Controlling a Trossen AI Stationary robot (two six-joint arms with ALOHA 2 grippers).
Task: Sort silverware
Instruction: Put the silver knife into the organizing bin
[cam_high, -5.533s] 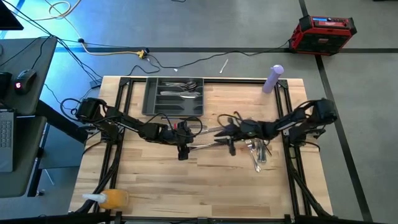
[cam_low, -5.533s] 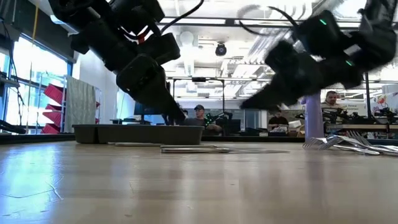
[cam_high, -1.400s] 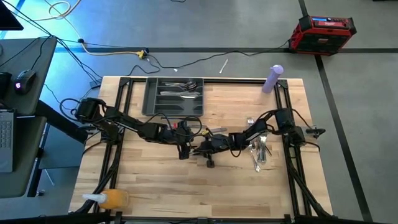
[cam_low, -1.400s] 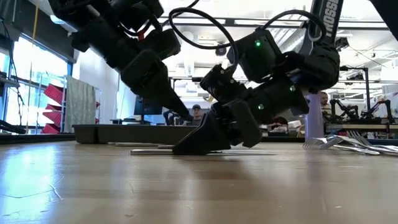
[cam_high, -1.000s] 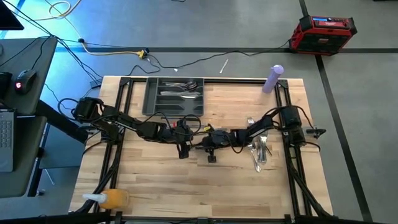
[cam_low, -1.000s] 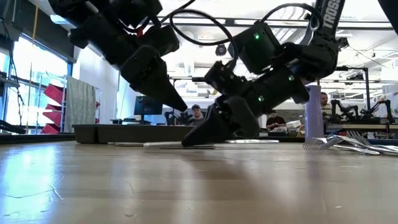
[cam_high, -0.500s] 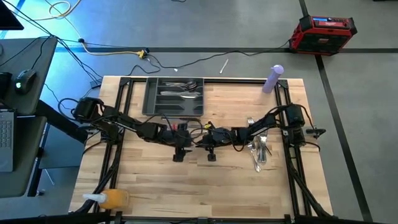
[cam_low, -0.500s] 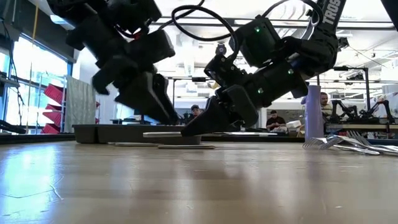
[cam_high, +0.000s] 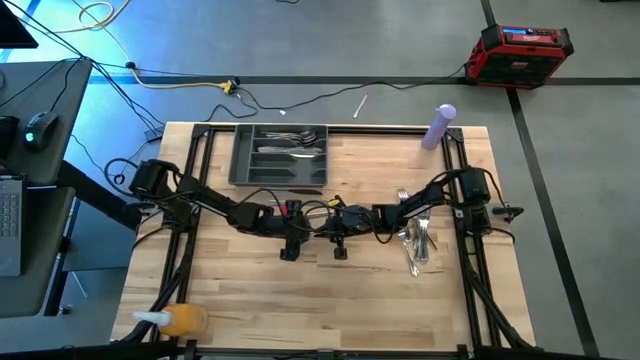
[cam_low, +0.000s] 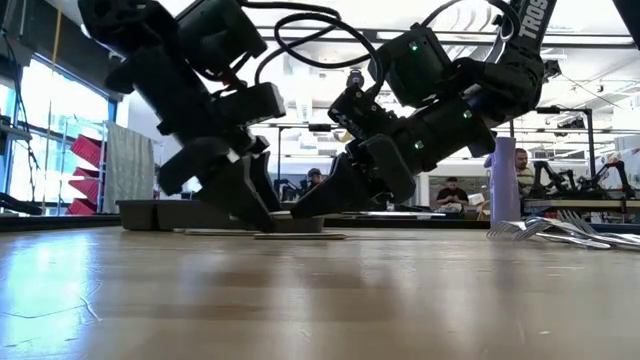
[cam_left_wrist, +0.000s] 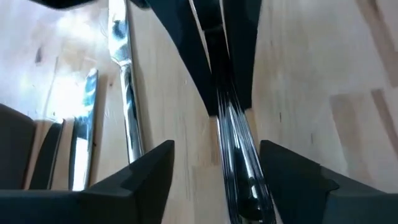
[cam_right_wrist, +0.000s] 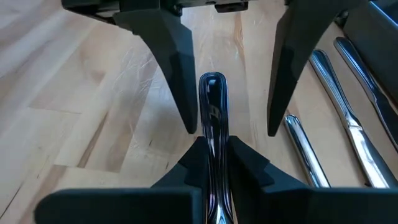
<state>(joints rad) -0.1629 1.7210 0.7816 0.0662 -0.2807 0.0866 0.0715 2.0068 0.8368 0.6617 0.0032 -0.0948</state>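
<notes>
At the far left, near the table's front corner, an orange-filled plastic bottle (cam_high: 178, 320) lay on the pale wooden table (cam_high: 250, 290). The left arm reached in from that side, and its left gripper (cam_high: 304, 228) hung low over the middle of the table with its two dark fingers (cam_left_wrist: 149, 171) standing apart. Between them, not visibly touched by either, lay the rounded end of a slim shiny metal utensil handle (cam_right_wrist: 212, 106); whether it was a knife, fork or spoon could not be told.

Behind the left arm, toward the back edge, sat the dark grey compartmented tray (cam_high: 240, 165), with a few pieces of silverware (cam_high: 290, 148) already lying in its slots. On the bare wood just beside the held handle lay three more loose shiny utensils (cam_left_wrist: 124, 93), side by side.

Facing the left gripper from the other side, the right gripper (cam_high: 328, 226) was clamped tight on that same handle, holding it just off the table and pointing it between the left fingers. Its arm bore white lettering, of which only "TROS" (cam_low: 530, 22) could be read.

Further right a loose heap of forks and other silverware (cam_high: 416, 243) rested on the table by the right arm's base. A tall lilac cylindrical bottle (cam_high: 439, 127) stood upright near the back right corner. On the floor beyond sat a red and black box (cam_high: 521, 51); its label could not be read.
</notes>
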